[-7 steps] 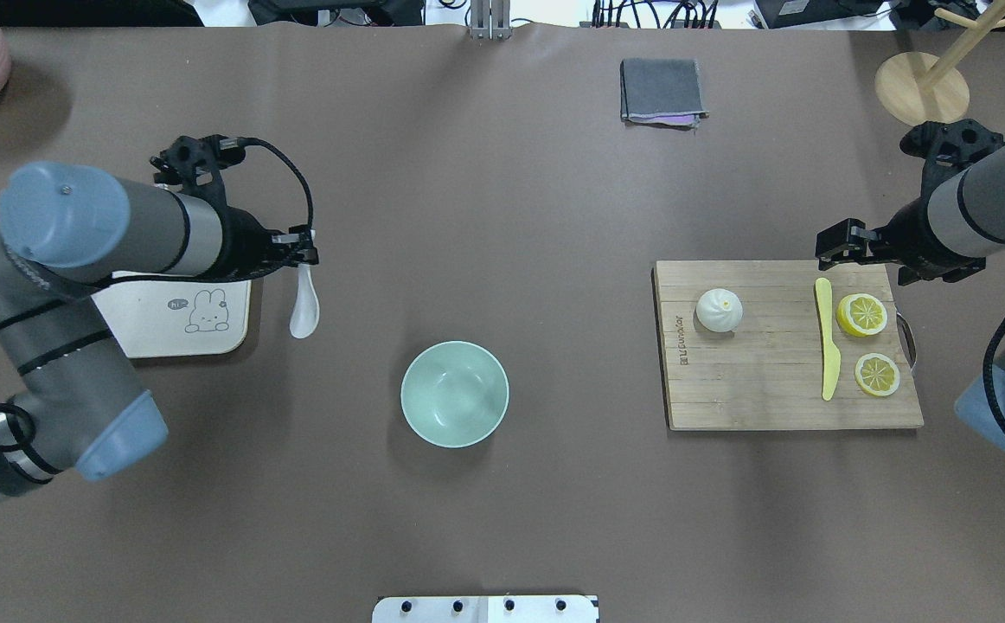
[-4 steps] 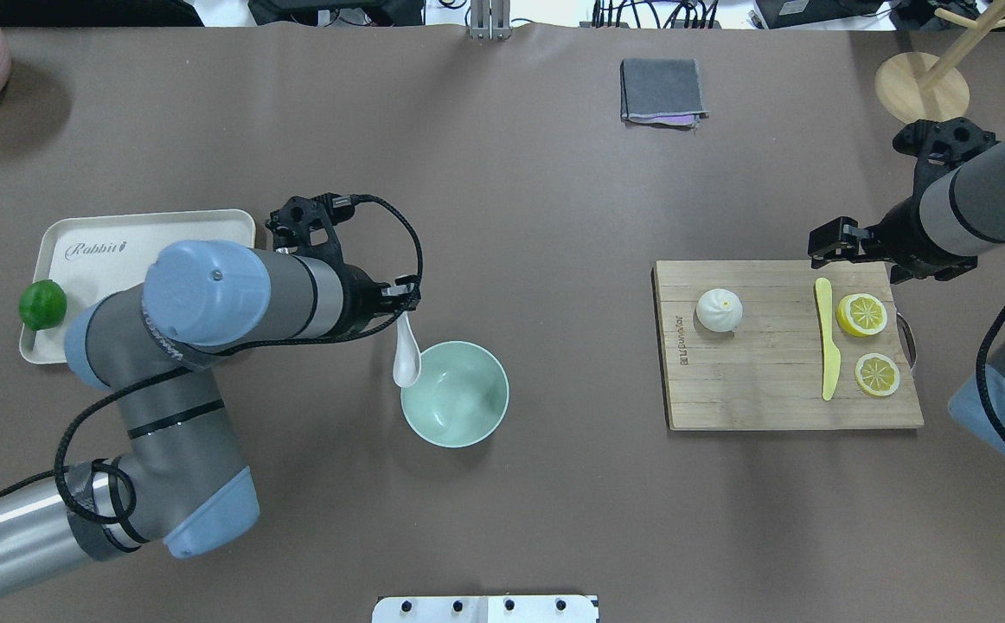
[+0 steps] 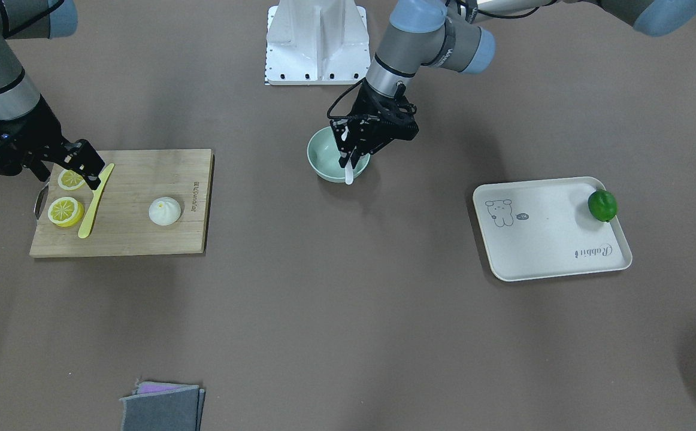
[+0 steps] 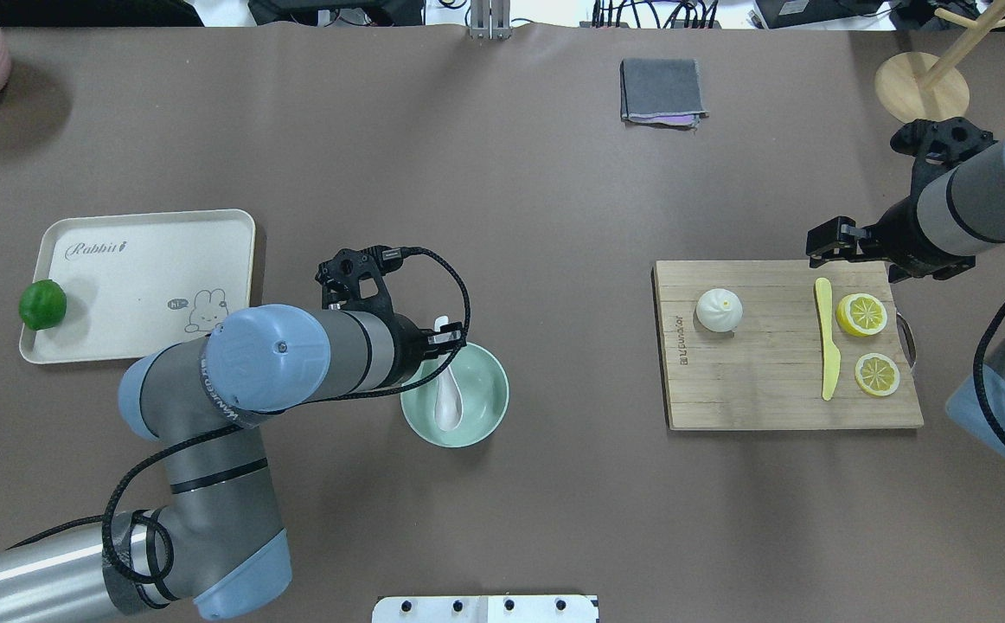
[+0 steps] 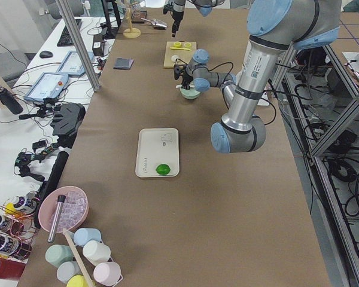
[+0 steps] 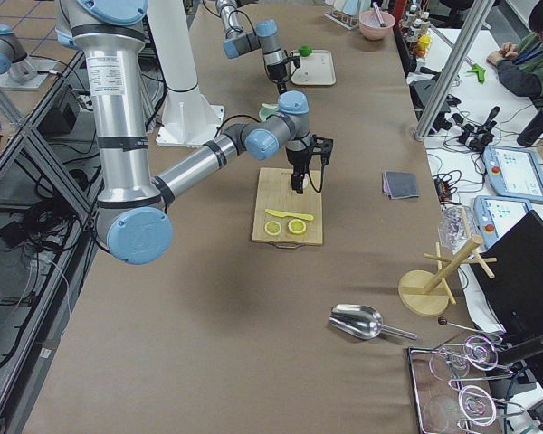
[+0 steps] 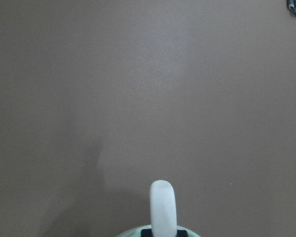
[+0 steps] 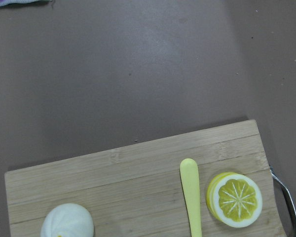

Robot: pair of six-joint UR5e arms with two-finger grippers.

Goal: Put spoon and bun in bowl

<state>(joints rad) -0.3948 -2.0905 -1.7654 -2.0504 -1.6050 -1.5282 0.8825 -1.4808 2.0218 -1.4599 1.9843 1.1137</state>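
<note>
Left gripper [image 4: 444, 335] clamps the spoon [image 4: 447, 405] by its handle, scoop hanging over the bowl [image 4: 491, 388], mid-table. We lower it near the bottom, then release gently. Right gripper [image 4: 816, 242]: cannot tell.

One spoon [image 4: 448, 402], one bun [image 4: 719, 310], one bowl [image 4: 492, 400], two lemon slices [image 4: 862, 314].

1. The right gripper [image 6: 298, 185], on the near, large arm, hangs over the far end of a wooden cutting board [image 6: 276, 194].
2. A yellow knife [image 6: 290, 214] lies across the board, with two lemon slices [image 6: 273, 228] just beside it at the near end.
3. Farther off, the left gripper [image 6: 286, 86] points down near a partly hidden pale green bowl [image 6: 266, 110].
4. Beyond them, a tray [image 6: 319, 70] carries a lime [image 6: 304, 51].
5. A grey cloth [image 6: 400, 184] and a metal scoop [image 6: 360, 321] lie on the tabletop [image 6: 208, 316].
</note>
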